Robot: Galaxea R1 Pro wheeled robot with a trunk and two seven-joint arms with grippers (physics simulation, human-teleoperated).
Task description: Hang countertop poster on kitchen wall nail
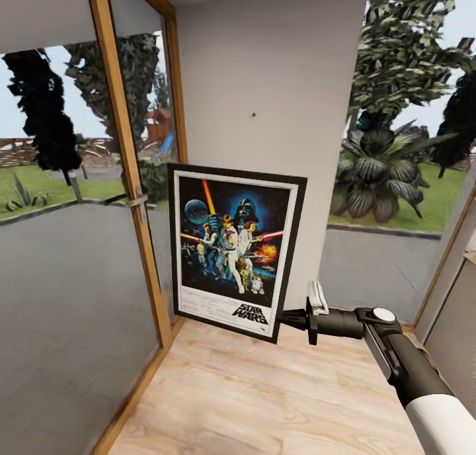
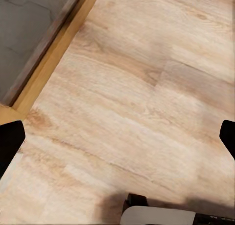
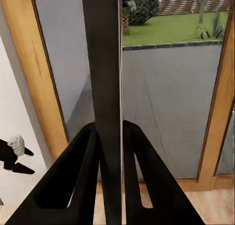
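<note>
The poster (image 1: 233, 247) is held upright in the air in front of the plain light grey wall (image 1: 277, 78), slightly tilted: a thin flat rectangle with a black frame, white border and glossy film artwork. The right gripper (image 1: 283, 319) is clamped on its lower right edge; in the right wrist view both black fingers (image 3: 85, 181) press flat against the poster's thin dark edge (image 3: 103, 87). A wall nail (image 1: 254, 116), a dark speck, sits above the poster's top edge, well apart from it. Wooden window frames (image 1: 125, 151) flank the wall closely on the left. Below is bare light wood-grain floor (image 1: 264, 395). The left gripper (image 2: 117, 141) hangs over this floor; its fingertips (image 2: 11, 139) stand wide apart, apparently holding nothing.
</note>
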